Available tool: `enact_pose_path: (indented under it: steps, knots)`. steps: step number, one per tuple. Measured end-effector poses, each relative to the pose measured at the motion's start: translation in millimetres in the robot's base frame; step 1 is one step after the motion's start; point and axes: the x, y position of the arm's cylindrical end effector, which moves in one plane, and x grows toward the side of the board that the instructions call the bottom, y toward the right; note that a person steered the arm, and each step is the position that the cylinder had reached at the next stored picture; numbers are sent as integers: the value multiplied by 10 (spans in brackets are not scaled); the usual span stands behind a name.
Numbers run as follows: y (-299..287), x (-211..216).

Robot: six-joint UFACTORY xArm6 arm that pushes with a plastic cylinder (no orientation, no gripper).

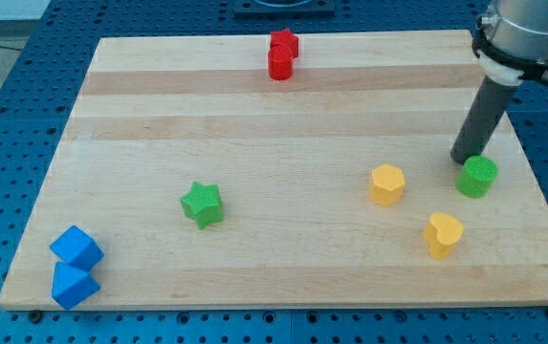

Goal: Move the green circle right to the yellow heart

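We see pale wooden desk (254,105), light planks with grain running left to right. Around it on all sides, blue perforated surface (25,105) with regular grid of small holes. Dark fixture (283,8) partly visible at view's top edge. Lighting even, soft, with faint shadows.

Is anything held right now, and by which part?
Nothing is held. My tip only rests at the green circle's upper-left edge; the yellow heart lies below it.
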Motion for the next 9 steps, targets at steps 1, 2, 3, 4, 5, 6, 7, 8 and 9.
enact_pose_path:
  steps: [1, 2, 3, 4, 5, 6, 7, 8, 9]
  knots:
    - [6, 130]
    - [186, 96]
    - [251, 182]
    - [251, 351]
    - [241, 336]
    - [132, 331]
    - [-42, 348]
    - [-89, 342]
    - [-79, 435]
